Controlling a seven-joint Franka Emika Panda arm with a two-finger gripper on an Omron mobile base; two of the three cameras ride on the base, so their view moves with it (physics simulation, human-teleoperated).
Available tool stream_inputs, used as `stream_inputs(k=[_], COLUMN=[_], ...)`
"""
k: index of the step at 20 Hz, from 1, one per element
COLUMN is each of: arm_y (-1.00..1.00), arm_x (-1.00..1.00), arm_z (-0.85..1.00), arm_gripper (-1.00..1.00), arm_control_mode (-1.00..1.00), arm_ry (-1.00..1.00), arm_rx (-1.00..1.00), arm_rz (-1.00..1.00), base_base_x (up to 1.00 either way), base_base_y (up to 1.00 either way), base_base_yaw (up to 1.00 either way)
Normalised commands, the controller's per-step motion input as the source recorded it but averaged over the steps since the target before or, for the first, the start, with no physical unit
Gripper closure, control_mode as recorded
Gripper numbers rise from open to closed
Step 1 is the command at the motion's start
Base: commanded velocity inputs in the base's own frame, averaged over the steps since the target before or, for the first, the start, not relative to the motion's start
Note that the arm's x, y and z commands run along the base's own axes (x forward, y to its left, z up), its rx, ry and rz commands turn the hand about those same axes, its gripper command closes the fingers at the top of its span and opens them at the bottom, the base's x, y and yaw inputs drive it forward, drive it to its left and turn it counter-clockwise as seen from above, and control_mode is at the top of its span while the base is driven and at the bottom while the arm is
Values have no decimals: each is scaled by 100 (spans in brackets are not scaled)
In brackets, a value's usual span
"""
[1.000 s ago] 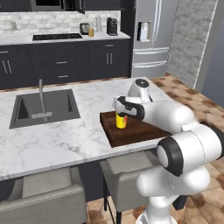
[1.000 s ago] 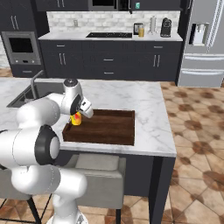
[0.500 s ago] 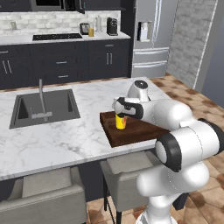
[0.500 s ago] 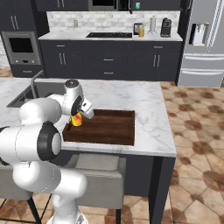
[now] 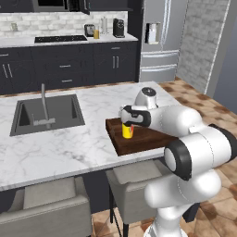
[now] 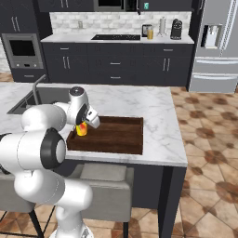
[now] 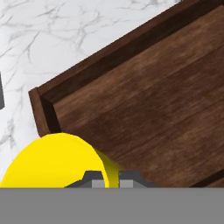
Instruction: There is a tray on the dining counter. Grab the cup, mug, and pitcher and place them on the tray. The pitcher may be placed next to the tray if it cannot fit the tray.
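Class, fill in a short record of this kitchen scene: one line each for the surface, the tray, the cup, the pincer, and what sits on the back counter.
surface: white marble dining counter with a sink set into it
tray: dark brown wooden tray, near the counter's front edge
cup: yellow cup, inside the tray at one corner
pincer: pincer shut on the cup's rim
back counter: amber pitcher beside dark appliances, far from the tray
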Motion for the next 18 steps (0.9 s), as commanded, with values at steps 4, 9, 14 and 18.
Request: stream_inputs(k=[4,9,14,18], arm_y=[0,0,0,0], arm_x=[0,0,0,0], arm_z=[-5,-1,0,0], arm_gripper=[100,100,-100,-100], arm_control_mode=[-100,-100,-100,-100], arm_ry=[0,0,0,0], arm_rx=[0,0,0,0], arm_rz=[0,0,0,0], base_base_x=[0,0,0,0], base_base_y=[0,0,0,0], base_base_yaw=[0,0,0,0])
